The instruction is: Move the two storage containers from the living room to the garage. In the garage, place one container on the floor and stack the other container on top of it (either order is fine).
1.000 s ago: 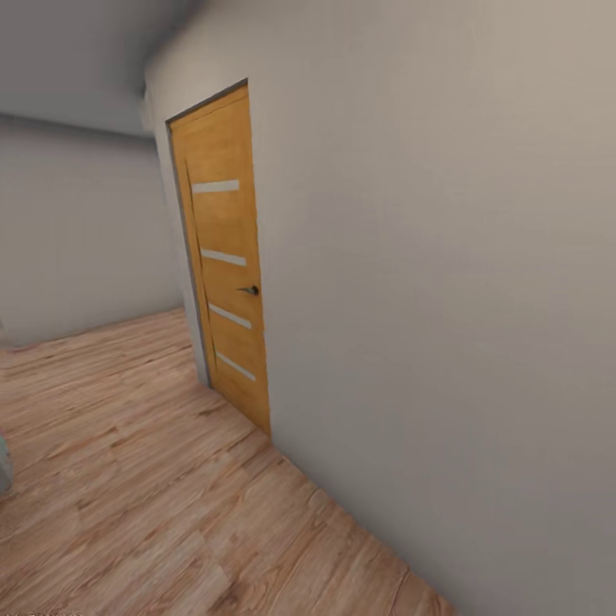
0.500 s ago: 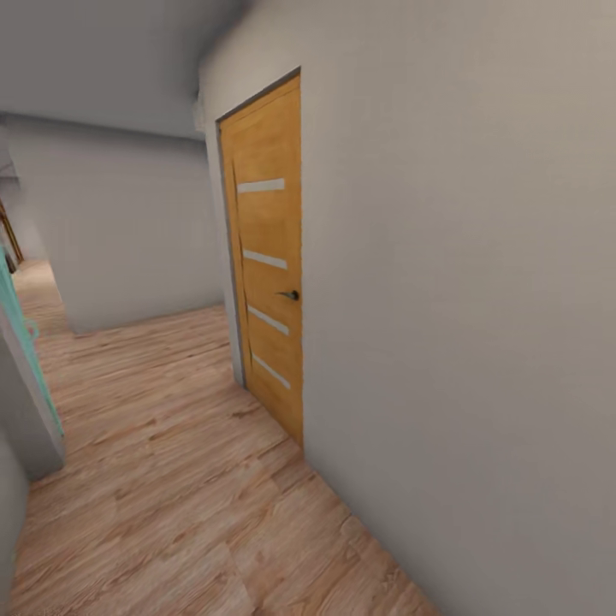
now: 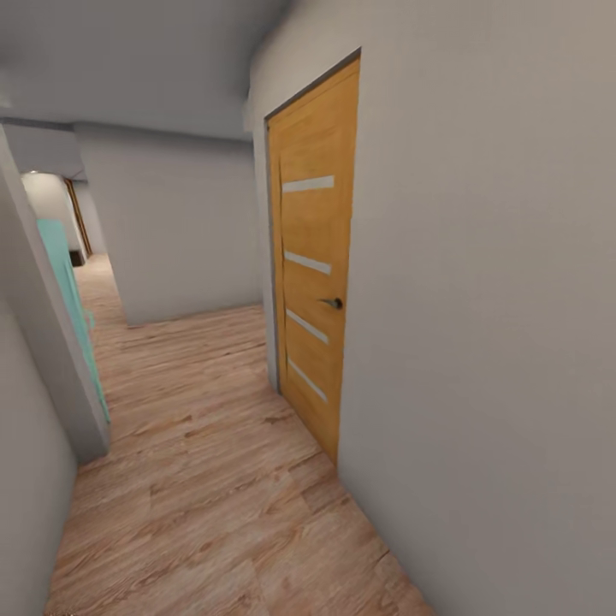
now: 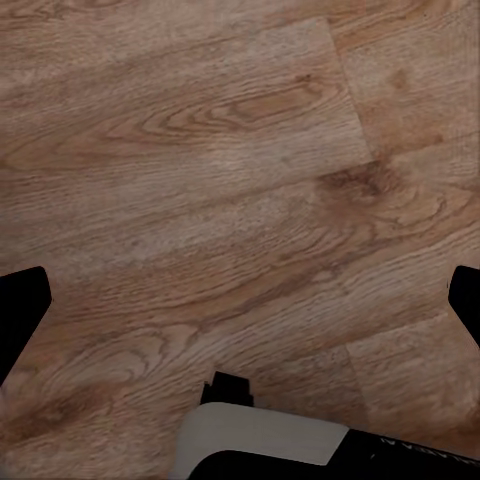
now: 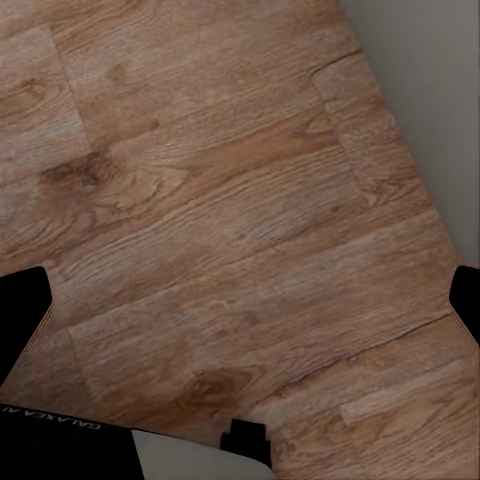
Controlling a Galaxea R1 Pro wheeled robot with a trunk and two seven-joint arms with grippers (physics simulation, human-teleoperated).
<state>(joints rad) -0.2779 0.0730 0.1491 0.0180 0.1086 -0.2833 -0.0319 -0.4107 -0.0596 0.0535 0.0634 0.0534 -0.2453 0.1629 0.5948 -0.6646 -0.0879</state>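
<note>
The two storage containers and the garage are out of view. I am in a corridor with a light wood plank floor (image 3: 205,479). My left gripper (image 4: 240,300) points down at the planks, its dark fingertips (image 4: 20,305) far apart at the picture's edges, open with nothing between them. My right gripper (image 5: 245,300) also hangs open and empty over the planks, close to the foot of a pale wall (image 5: 430,90).
A shut orange wooden door (image 3: 312,274) with a dark handle (image 3: 334,303) sits in the long grey wall (image 3: 496,299) on the right. On the left stand a wall corner (image 3: 43,342) and a teal panel (image 3: 73,308). The corridor runs on ahead past a far wall (image 3: 180,222).
The head camera has turned left: the orange door has slid rightward in the picture, and the left wall corner, teal panel and farther corridor have come into sight.
</note>
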